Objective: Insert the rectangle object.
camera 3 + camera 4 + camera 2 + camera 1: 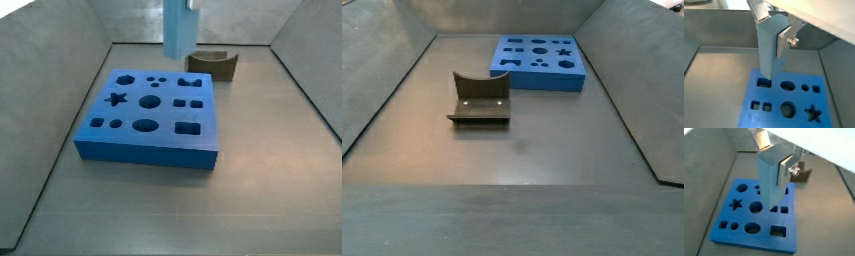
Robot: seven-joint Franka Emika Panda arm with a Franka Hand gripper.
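The tool (784, 165) hangs above the blue board (147, 125), clenched on the upper end of the pale bar (769, 183), which hangs upright; in both wrist views one silver finger (784, 39) lies flat against the bar's side with a screw showing, while the opposite finger is hidden behind the bar. In a wrist view the bar's (769, 52) lower end covers part of a square hole near the edge of the board (784, 105), though I cannot tell whether it has entered or only hovers over it. In a side view only the bar's (179, 30) lower stretch shows, cut off by the picture's edge. The board's (539, 62) cut-outs include a star, circles and squares. A small brown notched block (480, 98) sits apart on the grey tabletop (529, 150), near its middle.
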